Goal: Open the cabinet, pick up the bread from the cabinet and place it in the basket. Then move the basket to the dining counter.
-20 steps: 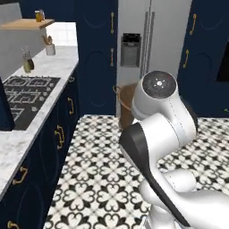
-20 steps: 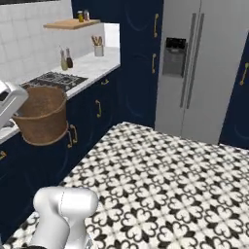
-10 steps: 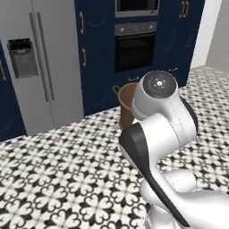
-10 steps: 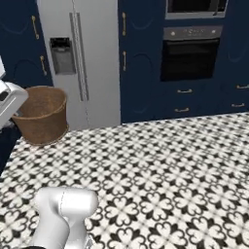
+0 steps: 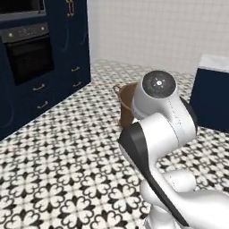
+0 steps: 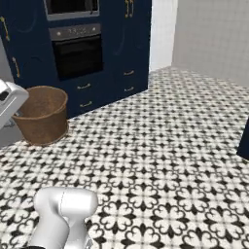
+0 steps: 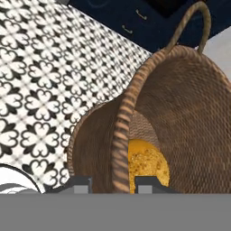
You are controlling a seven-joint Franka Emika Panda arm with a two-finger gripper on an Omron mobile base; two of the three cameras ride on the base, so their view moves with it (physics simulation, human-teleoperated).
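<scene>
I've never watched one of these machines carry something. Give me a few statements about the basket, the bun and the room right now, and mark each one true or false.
1. The bread lies inside the basket. True.
2. The gripper is shut on the basket's rim, a finger on each side of the wall. True.
3. The basket stands on the dining counter. False: it hangs in the gripper above the patterned floor.
4. The basket is empty. False: the golden bun sits at its bottom.
5. A dark built-in oven sits in the navy cabinetry behind the basket. True.
</scene>
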